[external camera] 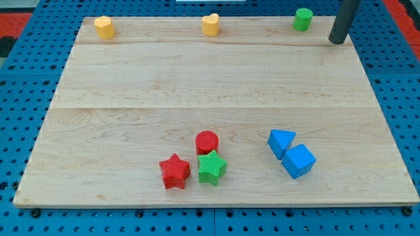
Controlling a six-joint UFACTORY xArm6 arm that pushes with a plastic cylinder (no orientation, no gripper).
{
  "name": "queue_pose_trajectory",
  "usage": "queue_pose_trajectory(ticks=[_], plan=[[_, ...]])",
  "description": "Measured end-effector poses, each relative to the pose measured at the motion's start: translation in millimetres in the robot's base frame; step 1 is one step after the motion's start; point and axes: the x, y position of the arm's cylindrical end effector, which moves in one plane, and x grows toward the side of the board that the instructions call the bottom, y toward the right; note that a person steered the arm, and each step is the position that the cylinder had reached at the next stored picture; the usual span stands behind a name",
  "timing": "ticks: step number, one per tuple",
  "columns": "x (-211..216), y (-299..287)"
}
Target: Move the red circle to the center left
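The red circle (207, 141) stands low on the wooden board (131, 98), a little left of the view's middle. It touches the green star (212, 167) just below it. A red star (174, 171) lies to the left of the green star. My tip (336, 41) is at the view's top right, far from the red circle and just right of a green cylinder (302, 19).
A blue triangle (281, 142) and a blue cube (298, 160) sit together at the lower right. A yellow block (104, 27) stands at the top left and a yellow heart (210, 24) at the top middle. Blue pegboard surrounds the board.
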Motion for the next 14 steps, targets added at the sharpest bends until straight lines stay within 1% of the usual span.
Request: queue_pose_trajectory(ticks=[1, 2, 3, 4, 5, 6, 7, 8, 9, 10, 11, 12, 13, 14], plan=[[47.5, 12.7], [115.1, -6.3], [153.0, 15.7], [210.3, 2.7], [285.4, -9.7], [347.4, -43.4], [345.2, -129.3], [329.0, -223.5], [270.5, -243.2], [237.0, -291.6], [208.8, -380.1], [159.2, -404.8], [145.5, -411.2], [168.9, -370.3]])
